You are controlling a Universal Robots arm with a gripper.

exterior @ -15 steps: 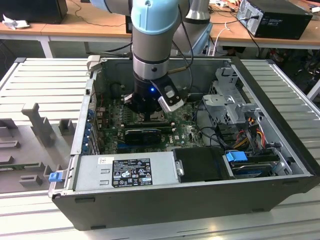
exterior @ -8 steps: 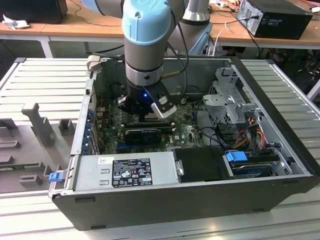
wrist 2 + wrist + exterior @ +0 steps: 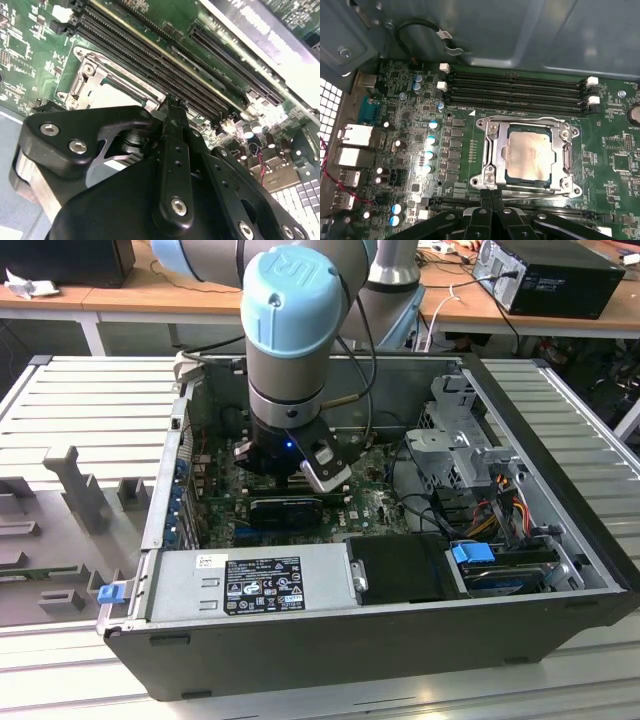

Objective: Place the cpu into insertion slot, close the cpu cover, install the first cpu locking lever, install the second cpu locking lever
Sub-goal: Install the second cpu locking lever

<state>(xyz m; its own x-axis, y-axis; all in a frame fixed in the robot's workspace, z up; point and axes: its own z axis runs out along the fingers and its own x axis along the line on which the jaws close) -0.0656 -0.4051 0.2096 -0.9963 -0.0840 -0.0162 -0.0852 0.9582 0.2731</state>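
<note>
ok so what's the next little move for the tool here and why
Probably ease the shut tool slightly lower at the insertion slot edge it hangs by: the cpu already sits inside and the cpu cover lies flat around it, so a locking lever looks like what's left.

Even indoor light; glare on the cpu, dark blurred fingers up close.
</note>
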